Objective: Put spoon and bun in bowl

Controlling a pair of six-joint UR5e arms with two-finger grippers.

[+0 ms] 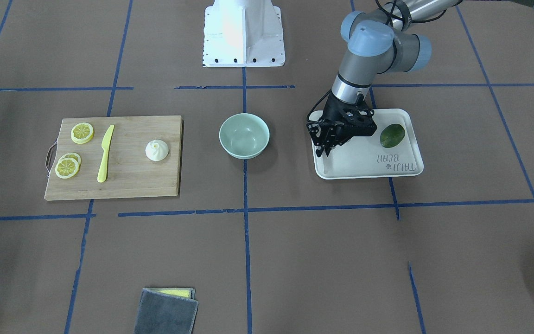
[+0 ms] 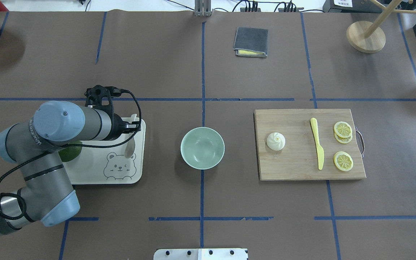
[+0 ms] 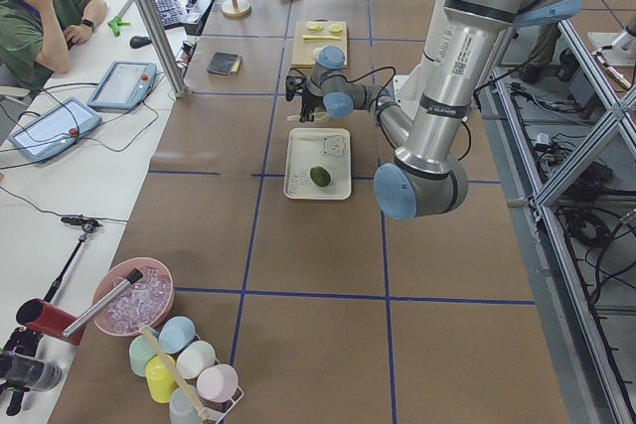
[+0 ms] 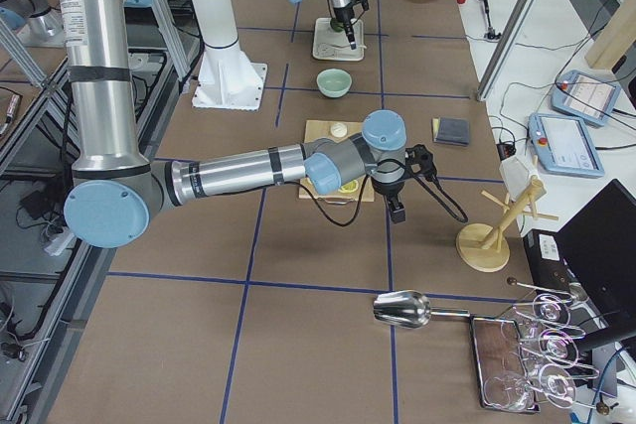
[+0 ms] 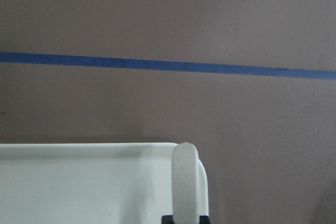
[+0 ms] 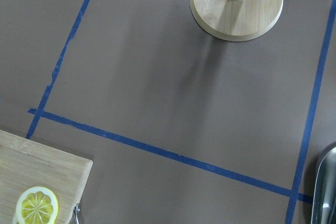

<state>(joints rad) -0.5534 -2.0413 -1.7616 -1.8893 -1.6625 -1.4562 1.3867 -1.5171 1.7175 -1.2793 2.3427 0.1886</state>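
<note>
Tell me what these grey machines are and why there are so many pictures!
They are two robot arms. Six cameras watch: front, above, both sides, both wrists. On the table are a bowl, a board with a bun, knife and lemon slices, and a tray with a green fruit. The left fingers hold the spoon over the tray. The right arm hangs beside the board; the right fingers are open.

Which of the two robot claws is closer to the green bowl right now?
Left. The left gripper, holding the spoon, hangs over the tray corner beside the bowl. The right gripper is off beyond the cutting board, farther away.
</note>
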